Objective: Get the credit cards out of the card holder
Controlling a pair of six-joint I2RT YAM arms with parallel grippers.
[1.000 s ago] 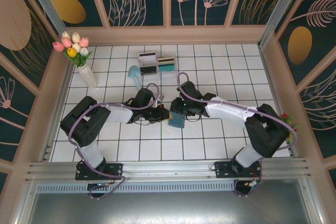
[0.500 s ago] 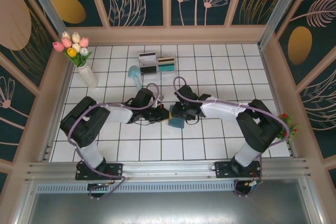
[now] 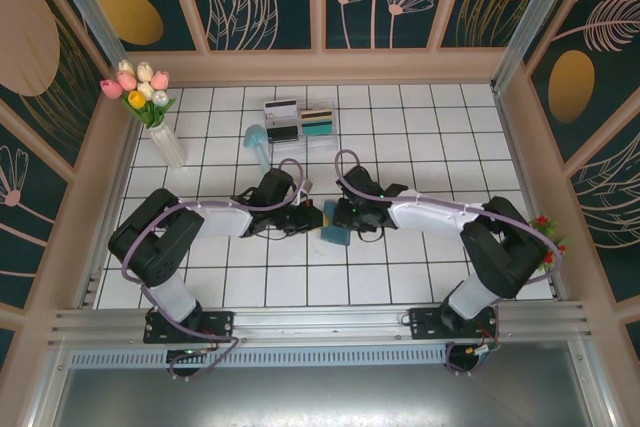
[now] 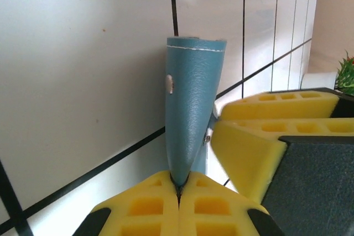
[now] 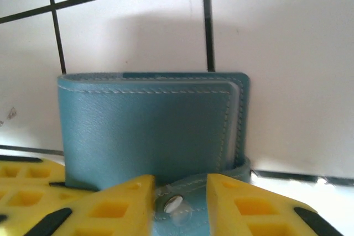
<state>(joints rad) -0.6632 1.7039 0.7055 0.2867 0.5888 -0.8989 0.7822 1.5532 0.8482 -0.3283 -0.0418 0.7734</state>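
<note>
Where your left tool (image 4: 178, 185) clamps the card holder (image 4: 191, 103) by its near edge, the holder juts ahead over the white tabletop (image 4: 83, 81). Your right tool (image 5: 180, 192) stands apart, straddling its snap tab (image 5: 174, 204).

Bright, even light up top: the white tiles (image 3: 420, 277) gleam and the arms drop only soft, short shadows. Left wrist view now, tiles nearly washed out, the card holder (image 4: 191, 103) crisp down to its grain, the left gripper's fingertips (image 4: 144, 214) soft at the near edge. Right wrist: a grey shadow behind the card holder, glare streaking the lower right tile, the right gripper's fingertips (image 5: 116, 203) blurred.
</note>
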